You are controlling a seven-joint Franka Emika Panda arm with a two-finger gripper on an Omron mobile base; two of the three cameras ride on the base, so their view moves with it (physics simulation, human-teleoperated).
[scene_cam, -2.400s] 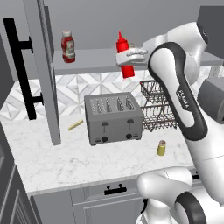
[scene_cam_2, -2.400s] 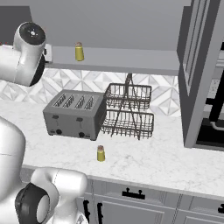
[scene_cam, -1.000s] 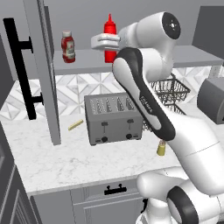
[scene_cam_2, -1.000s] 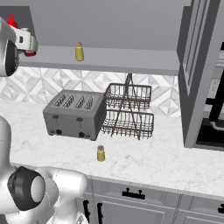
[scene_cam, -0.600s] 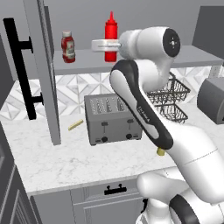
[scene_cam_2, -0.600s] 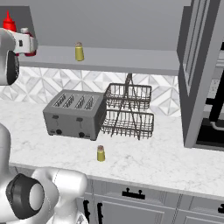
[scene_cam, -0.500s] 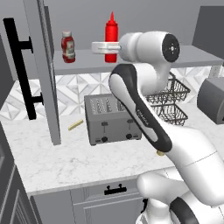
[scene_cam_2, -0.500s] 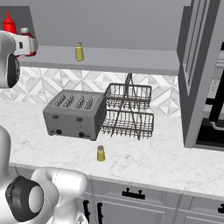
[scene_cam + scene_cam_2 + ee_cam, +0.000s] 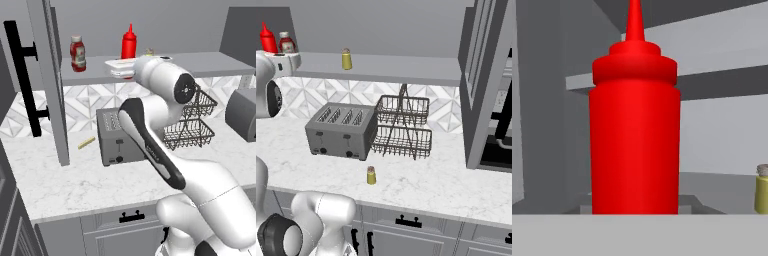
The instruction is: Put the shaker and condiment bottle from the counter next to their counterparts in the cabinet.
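Red bottle [image 9: 128, 44] upright on the cabinet shelf [image 9: 200, 64], right of the ketchup [image 9: 77, 53], gripper [image 9: 121, 68] at its base, jaws open in front of the bottle, yellow shaker [image 9: 346, 59] further right

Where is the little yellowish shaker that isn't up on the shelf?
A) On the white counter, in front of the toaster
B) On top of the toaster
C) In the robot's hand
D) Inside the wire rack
A. The small shaker stands upright on the marble counter, out in front of the toaster and apart from the wire rack.
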